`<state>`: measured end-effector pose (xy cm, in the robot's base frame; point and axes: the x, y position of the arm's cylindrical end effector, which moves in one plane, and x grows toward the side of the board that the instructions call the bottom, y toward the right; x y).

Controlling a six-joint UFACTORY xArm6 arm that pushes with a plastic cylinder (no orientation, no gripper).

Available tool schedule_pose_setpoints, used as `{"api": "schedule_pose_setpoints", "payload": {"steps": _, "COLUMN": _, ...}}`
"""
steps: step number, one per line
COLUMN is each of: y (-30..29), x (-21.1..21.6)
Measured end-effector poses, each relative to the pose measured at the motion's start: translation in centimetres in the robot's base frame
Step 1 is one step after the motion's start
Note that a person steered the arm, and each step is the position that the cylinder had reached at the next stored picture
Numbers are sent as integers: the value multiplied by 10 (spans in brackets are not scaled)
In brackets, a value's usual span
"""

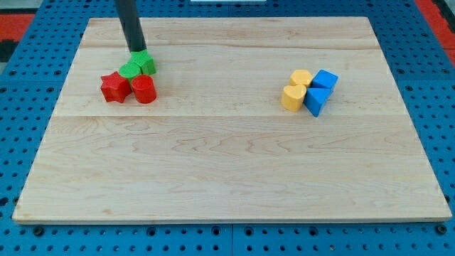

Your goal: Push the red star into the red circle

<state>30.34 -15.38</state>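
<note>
My tip (137,50) sits at the green blocks' (138,66) top edge, no jaws to open or shut; red star (114,87) seemingly touches red circle (143,89); pushing down-view risks scattering them.

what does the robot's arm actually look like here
Only the rod shows: a straight, dark grey to black cylinder, plain and smooth, with no cables or markings visible. It enters from the view's top, and my tip ends bluntly. The arm above it is out of frame.
</note>
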Motion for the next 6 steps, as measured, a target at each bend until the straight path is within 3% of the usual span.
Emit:
{"api": "schedule_pose_setpoints", "payload": {"steps": 1, "y": 10, "x": 30}}
{"api": "schedule_pose_setpoints", "payload": {"steps": 3, "y": 29, "x": 33}}
{"api": "schedule_pose_setpoints", "payload": {"steps": 4, "y": -65, "x": -5}}
{"api": "schedule_pose_setpoints", "payload": {"steps": 5, "y": -141, "x": 14}}
{"api": "schedule_pose_setpoints", "payload": {"steps": 6, "y": -151, "x": 32}}
